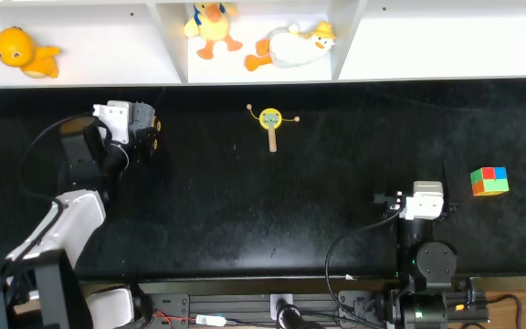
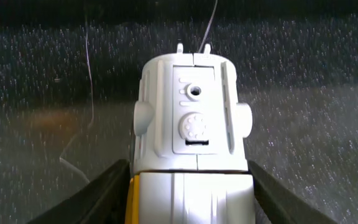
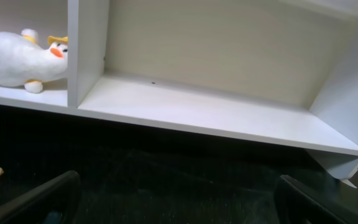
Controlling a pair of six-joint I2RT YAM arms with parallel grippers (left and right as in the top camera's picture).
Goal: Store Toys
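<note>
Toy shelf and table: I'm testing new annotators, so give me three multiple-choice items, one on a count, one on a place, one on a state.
1. How many toys lie in the middle compartment of the shelf? A) none; B) two; C) four.
2. Where is the coloured cube? A) on the table, at its right; B) in the shelf's left compartment; C) between the left jaws.
3. How do the left jaws stand? A) open and empty; B) shut on a stick rattle; C) shut on the grey toy vehicle.

Answers:
1 B: a yellow duck and a white duck lie there.
2 A: the cube sits on the black surface at the top view's right.
3 C: the left wrist view has both jaws against the toy vehicle's sides.
</note>
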